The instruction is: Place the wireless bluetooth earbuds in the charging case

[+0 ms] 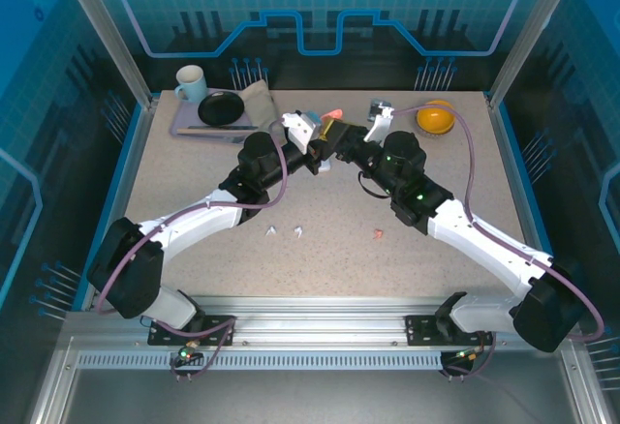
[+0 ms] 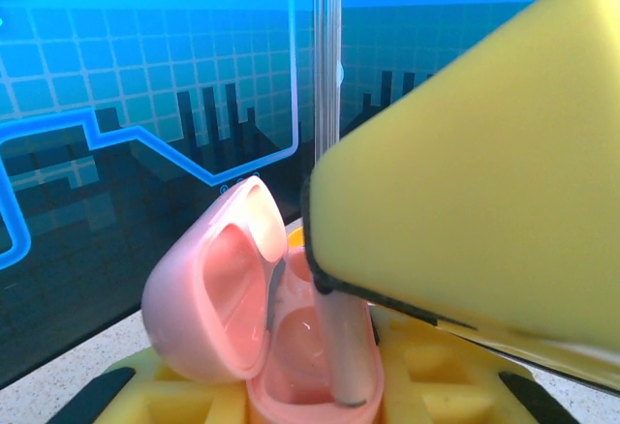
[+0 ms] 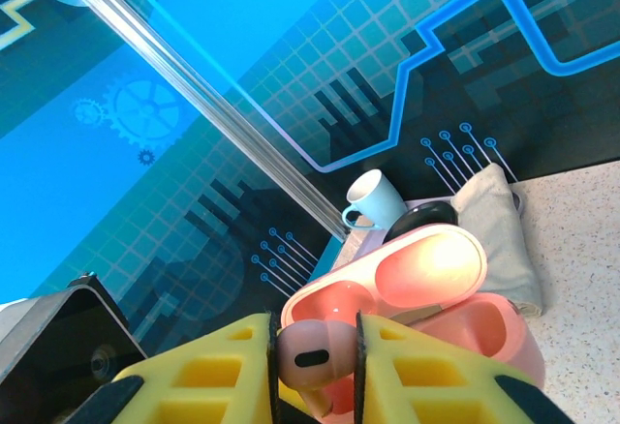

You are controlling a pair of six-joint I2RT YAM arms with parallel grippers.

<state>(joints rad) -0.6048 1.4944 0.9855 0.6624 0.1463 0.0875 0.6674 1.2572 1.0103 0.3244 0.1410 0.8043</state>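
Saw two white earbuds (image 1: 274,231) and one pink earbud (image 1: 378,234) loose on the near table (image 1: 194,177), not yet inserted. Farther out, found left gripper (image 2: 310,395) clamped shut on the open pink case (image 2: 208,288), right gripper (image 3: 315,361) part open around the fourth earbud (image 3: 305,345) at its mouth; judged three remaining.

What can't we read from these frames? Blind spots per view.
- Top view: case is tiny, half covered by left hand and right hand; seating unreadable.
- Left wrist: right hand's finger, close and blurred, hides the bud's head and the case's right side.
- Right wrist: bud's lower end and its socket hidden by the fingers and bottom edge.
- Top view: loose buds too small to tell their orientation.
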